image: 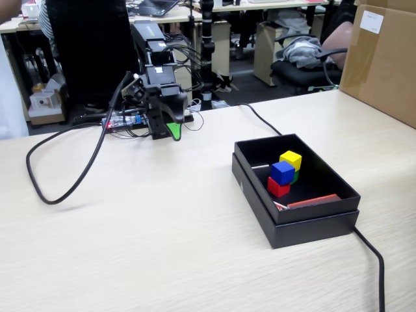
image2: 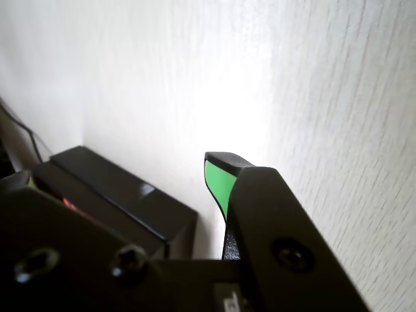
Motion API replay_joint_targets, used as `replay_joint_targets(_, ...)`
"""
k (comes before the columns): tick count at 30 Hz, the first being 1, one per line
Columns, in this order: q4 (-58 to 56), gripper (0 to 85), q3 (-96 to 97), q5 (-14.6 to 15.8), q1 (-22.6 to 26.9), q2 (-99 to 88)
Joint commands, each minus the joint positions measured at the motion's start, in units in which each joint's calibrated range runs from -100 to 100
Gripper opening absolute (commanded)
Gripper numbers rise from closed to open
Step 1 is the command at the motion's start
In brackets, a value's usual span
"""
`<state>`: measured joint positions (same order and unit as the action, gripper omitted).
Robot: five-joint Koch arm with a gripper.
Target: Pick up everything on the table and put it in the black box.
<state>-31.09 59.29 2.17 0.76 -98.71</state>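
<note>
Four cubes: all lie inside the black box (image: 294,221), bunched toward its far left part in the fixed view.
Yellow cube (image: 290,159): farthest of the bunch, sitting high, seemingly on top of the green one.
Green cube (image: 296,176): only a sliver shows, under the yellow and behind the blue.
Blue cube (image: 283,172): resting on the red cube, touching the yellow.
Red cube (image: 277,188): nearest of the bunch, on the box floor.
Black box: shallow, open-topped, on the right half of the table (image: 149,234), turned at an angle; a thin red strip (image: 313,201) lies along its near inner wall.
Table: pale wood grain; no cube is left on its surface in either view.
Claw (image: 168,129): folded down at the far left of the table, well apart from the box, tip pointing at the tabletop; it grips nothing.
Claw state: in the wrist view a green-faced finger (image2: 220,182) lies close against the black one; whether they fully meet I cannot tell.
Cables: one black cable (image: 65,169) loops across the left of the table from the arm; another (image: 370,253) runs from behind the box off the near right edge.
Brown carton (image: 383,58): far right, on the table edge.
Background: office chairs and desks beyond the table.
</note>
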Motion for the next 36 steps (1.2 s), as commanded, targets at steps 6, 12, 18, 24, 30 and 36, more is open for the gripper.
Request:
replay_joint_targets(6, 25.7, 49.7, 16.6, -1.7, -0.4, -1.3)
replay_joint_targets(12, 33.2, 50.5, 25.4, -1.7, 0.4, -1.3)
replay_joint_targets(18, 39.3, 52.0, 34.8, -2.4, 0.3, -1.3)
replay_joint_targets(24, 39.0, 52.0, 37.8, -2.2, -0.2, 0.3)
replay_joint_targets(30, 36.3, 51.3, 38.1, -2.2, -0.8, 0.8)
replay_joint_targets(36, 35.0, 50.5, 38.1, -2.2, -1.0, 0.5)
